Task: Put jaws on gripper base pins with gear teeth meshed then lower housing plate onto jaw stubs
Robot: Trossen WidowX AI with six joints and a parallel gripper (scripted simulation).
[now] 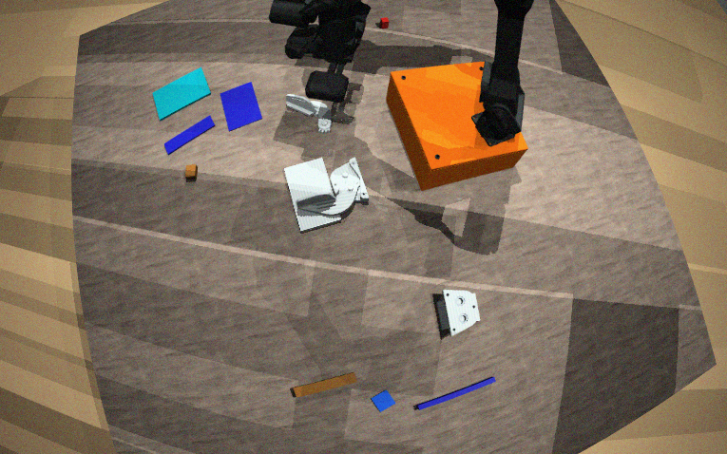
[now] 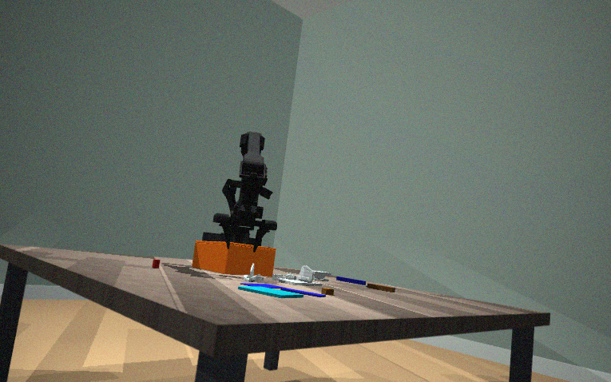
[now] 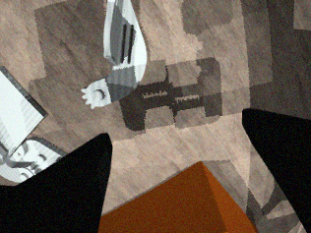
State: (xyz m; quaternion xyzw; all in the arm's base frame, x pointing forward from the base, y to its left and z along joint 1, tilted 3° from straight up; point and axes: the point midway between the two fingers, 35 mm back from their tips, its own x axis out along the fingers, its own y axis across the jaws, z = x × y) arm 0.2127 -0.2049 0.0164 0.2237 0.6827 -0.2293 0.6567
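loose jaw (image 1: 300,105) (image 2: 252,273) (image 3: 133,70): left, far; off the pins
gripper base (image 1: 308,180) (image 2: 300,282) (image 3: 15,109): left of centre; other jaw (image 1: 329,207) (image 2: 306,273) over it, seating unclear
gripper (image 1: 329,88) (image 2: 241,248) (image 3: 176,128): wide, nothing held
housing plate (image 1: 469,318): right, near; off the stubs

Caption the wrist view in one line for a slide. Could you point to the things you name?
The open pincer (image 3: 176,128) above the table, a loose white toothed jaw (image 3: 129,73) lying beyond its fingertips and an orange block (image 3: 162,201) below.
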